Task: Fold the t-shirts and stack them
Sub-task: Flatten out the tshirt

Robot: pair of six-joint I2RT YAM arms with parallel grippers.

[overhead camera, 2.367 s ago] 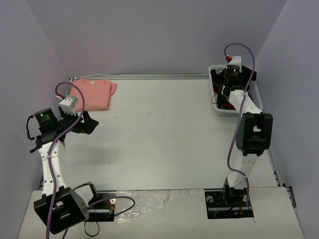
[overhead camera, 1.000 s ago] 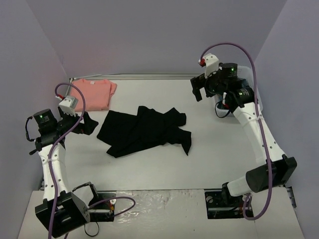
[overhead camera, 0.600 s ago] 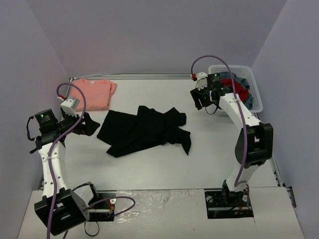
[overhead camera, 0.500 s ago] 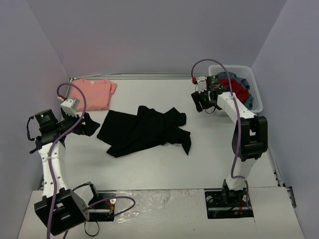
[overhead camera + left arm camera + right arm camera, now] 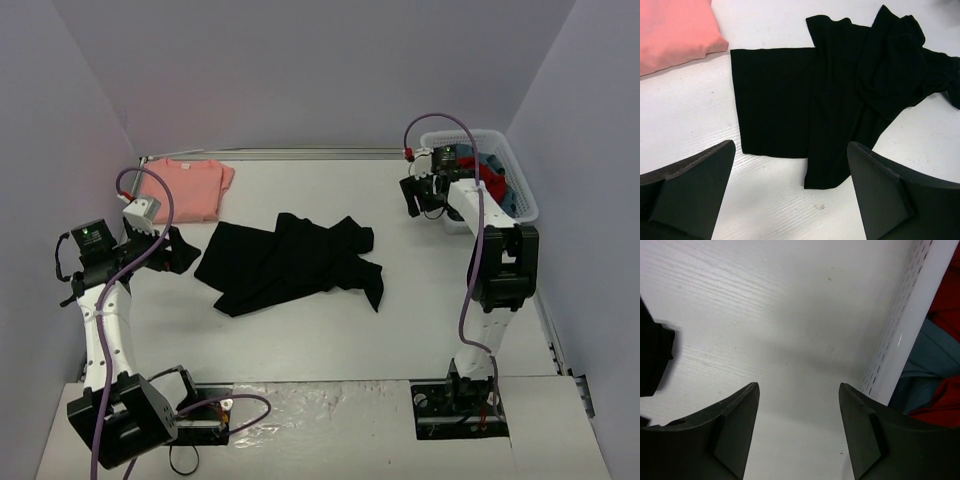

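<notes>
A crumpled black t-shirt [image 5: 290, 262] lies spread on the middle of the table; in the left wrist view the black t-shirt [image 5: 830, 95] fills the upper middle. A folded salmon-pink t-shirt [image 5: 185, 187] rests at the far left corner, and that pink t-shirt [image 5: 675, 30] shows at the top left of the left wrist view. My left gripper [image 5: 180, 248] [image 5: 791, 145] hovers just left of the black tee, open and empty. At the basket's left wall my right gripper [image 5: 418, 195] [image 5: 798, 385] is open over bare table, holding nothing.
A white perforated basket [image 5: 522, 200] [image 5: 900, 340] stands at the far right with red and blue clothes [image 5: 488, 172] in it. Purple walls enclose the table on three sides. Both arm bases sit at the near edge.
The black t-shirt was laid on the table. My right arm then shifted slightly toward the basket, its jaws narrowing a little. The left arm stayed put.
</notes>
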